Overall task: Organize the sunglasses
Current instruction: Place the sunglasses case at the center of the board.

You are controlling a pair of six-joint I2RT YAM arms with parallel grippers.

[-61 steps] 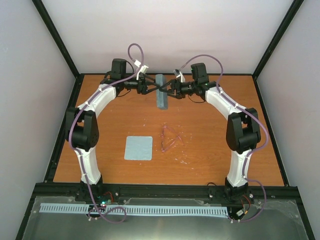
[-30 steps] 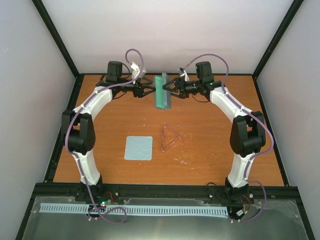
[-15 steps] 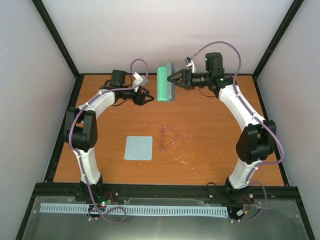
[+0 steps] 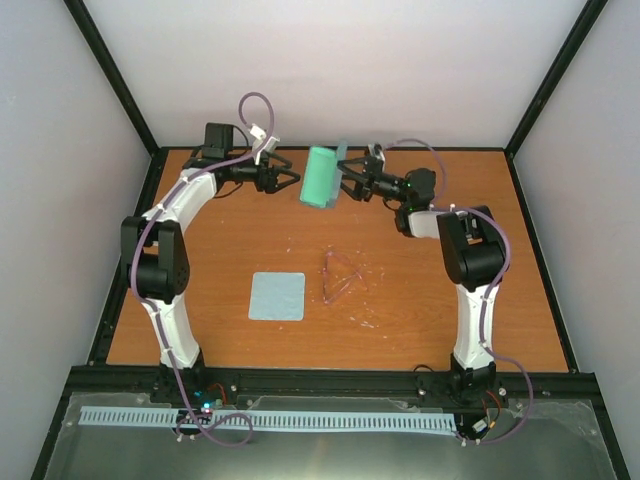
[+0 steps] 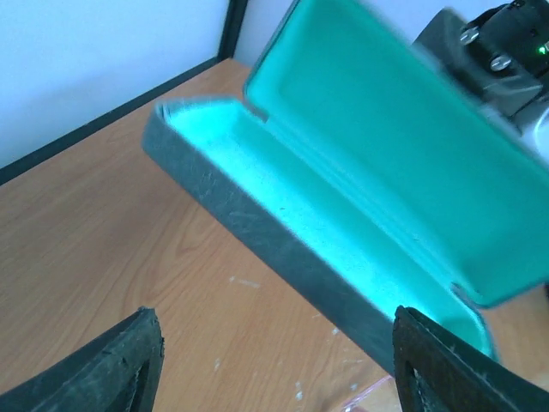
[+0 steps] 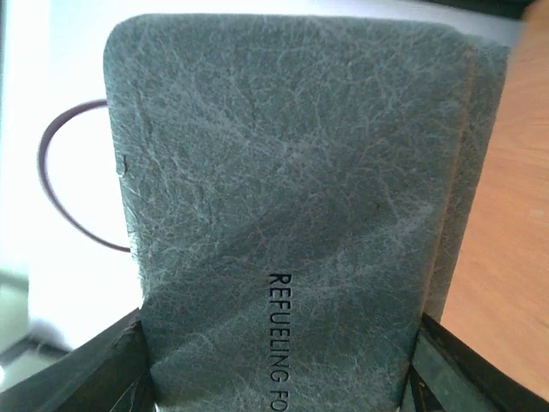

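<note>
The sunglasses, a thin pinkish-red frame, lie folded on the table's middle, apart from both grippers. The blue-grey case is open at the back, its teal lining facing left. My right gripper is shut on the case's lid; in the right wrist view the textured outer shell fills the space between the fingers. My left gripper is open and empty just left of the case, and in the left wrist view its fingertips are spread wide in front of the case's lower half.
A pale blue square cloth lies flat left of the sunglasses. The black frame rail and white back wall run just behind the case. Both arms reach to the back of the table.
The case was held shut in the air between both grippers. It now stands open in the right gripper. The left gripper has let go and drawn back left.
</note>
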